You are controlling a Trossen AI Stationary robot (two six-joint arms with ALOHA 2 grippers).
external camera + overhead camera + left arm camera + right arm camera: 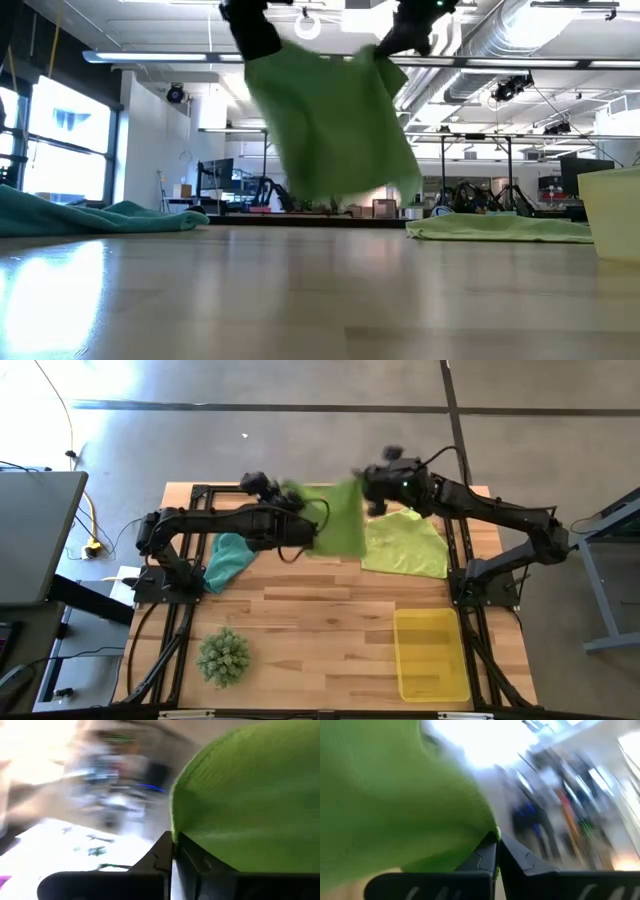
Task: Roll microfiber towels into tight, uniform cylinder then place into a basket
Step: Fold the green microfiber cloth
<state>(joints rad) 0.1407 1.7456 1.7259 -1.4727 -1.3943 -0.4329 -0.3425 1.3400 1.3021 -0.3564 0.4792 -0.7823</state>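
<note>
Above my table [300, 615] I hold the bright green towel [340, 520] spread in the air, my left pincer [302, 497] and right pincer [366, 482] each clenched on a top corner. The pale towel [405, 545] lies flat, the teal towel [230, 558] rumpled; the basket [432, 656] sits near the right front corner.

Bright green towel [338, 520], plain, upper centre of frame. Pale yellow-green towel [405, 545], plain, right of centre. Teal towel [229, 560], left of centre. Translucent yellow basket [432, 654], lower right. Spiky green ball [222, 656], lower left. Tabletop [310, 620]: light wood planks.
</note>
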